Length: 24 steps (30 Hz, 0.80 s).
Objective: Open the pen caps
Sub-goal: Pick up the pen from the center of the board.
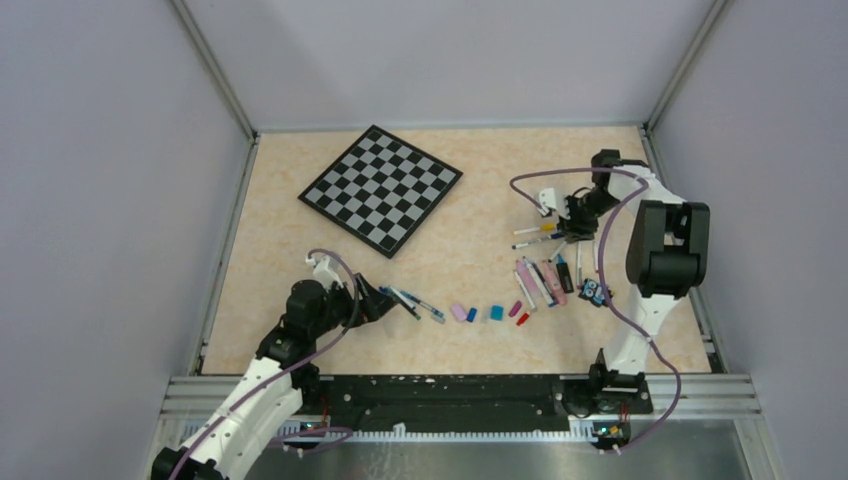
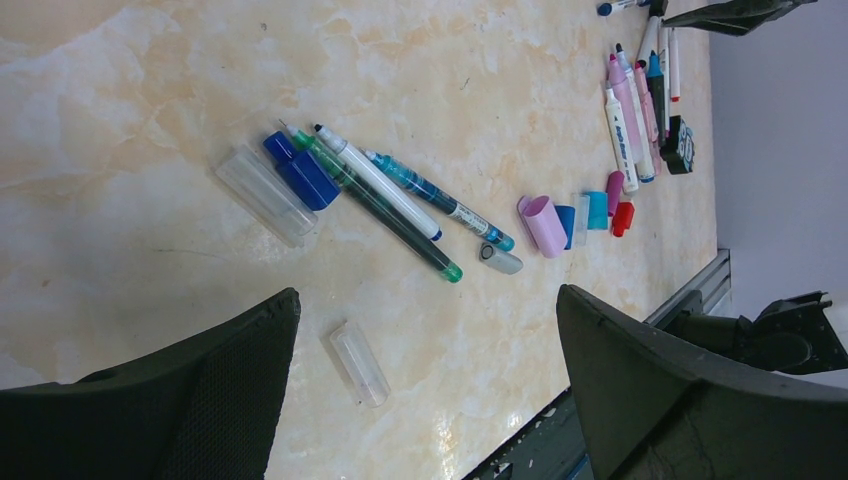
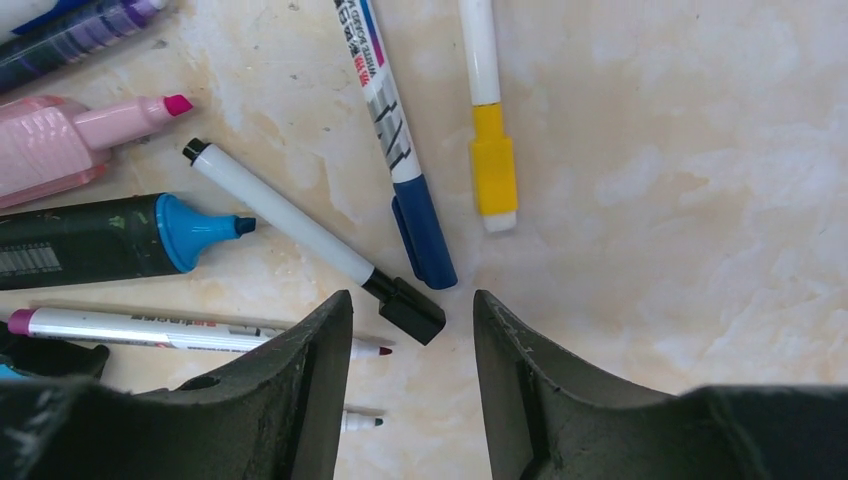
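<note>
My left gripper [image 2: 428, 300] is wide open above bare table, and a clear cap [image 2: 358, 362] lies loose between its fingers. Ahead of it lie three uncapped pens [image 2: 380, 205], a blue cap [image 2: 300, 172] and another clear cap [image 2: 262, 192]. Further on is a row of loose pen caps: grey [image 2: 500, 258], pink [image 2: 543, 225], teal [image 2: 597, 210], red [image 2: 623, 217]. My right gripper [image 3: 412, 297] is open with nothing between its fingers. Just past its tips lies a white pen with its black cap [image 3: 405, 305] on. Beside that are a blue-capped pen [image 3: 425, 235] and a yellow-capped pen [image 3: 493, 175].
A checkered board [image 1: 380, 187] lies at the back centre. Uncapped pens and highlighters [image 1: 545, 280] are bunched near the right arm, with a small owl-like figure [image 1: 596, 291] beside them. A pink highlighter [image 3: 90, 135] and a black one with a blue tip [image 3: 120, 240] lie left of the right gripper.
</note>
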Tool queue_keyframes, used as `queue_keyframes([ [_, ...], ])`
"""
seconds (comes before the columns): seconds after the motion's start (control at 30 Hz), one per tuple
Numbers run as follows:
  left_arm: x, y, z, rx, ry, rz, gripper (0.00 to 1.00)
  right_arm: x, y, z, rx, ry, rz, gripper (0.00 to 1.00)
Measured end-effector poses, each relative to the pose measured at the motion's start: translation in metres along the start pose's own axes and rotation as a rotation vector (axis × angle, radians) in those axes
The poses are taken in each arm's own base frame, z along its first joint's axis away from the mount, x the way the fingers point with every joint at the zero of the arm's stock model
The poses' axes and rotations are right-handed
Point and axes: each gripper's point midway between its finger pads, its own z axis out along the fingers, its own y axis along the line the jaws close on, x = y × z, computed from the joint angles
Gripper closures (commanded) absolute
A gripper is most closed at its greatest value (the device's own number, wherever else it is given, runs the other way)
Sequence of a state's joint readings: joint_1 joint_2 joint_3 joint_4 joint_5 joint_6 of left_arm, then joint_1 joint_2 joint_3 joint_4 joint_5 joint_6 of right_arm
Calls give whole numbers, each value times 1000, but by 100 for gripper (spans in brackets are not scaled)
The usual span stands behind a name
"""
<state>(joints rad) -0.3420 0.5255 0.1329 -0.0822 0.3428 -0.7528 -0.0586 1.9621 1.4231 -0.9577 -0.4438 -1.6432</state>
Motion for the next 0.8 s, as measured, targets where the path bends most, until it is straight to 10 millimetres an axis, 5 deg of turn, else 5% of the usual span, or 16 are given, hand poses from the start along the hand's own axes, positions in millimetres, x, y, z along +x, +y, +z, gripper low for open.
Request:
queue_keyframes([
  [0.27, 2, 2, 0, -3, 4, -2, 1, -12, 8, -7, -15, -30, -79, 58],
  [0.47, 3, 2, 0, -5, 6, -3, 1, -17, 28, 5, -86, -18, -118, 64],
  [0.8, 1, 1, 0, 2, -2, 1, 1, -8, 30, 5, -103, 46, -135, 73],
])
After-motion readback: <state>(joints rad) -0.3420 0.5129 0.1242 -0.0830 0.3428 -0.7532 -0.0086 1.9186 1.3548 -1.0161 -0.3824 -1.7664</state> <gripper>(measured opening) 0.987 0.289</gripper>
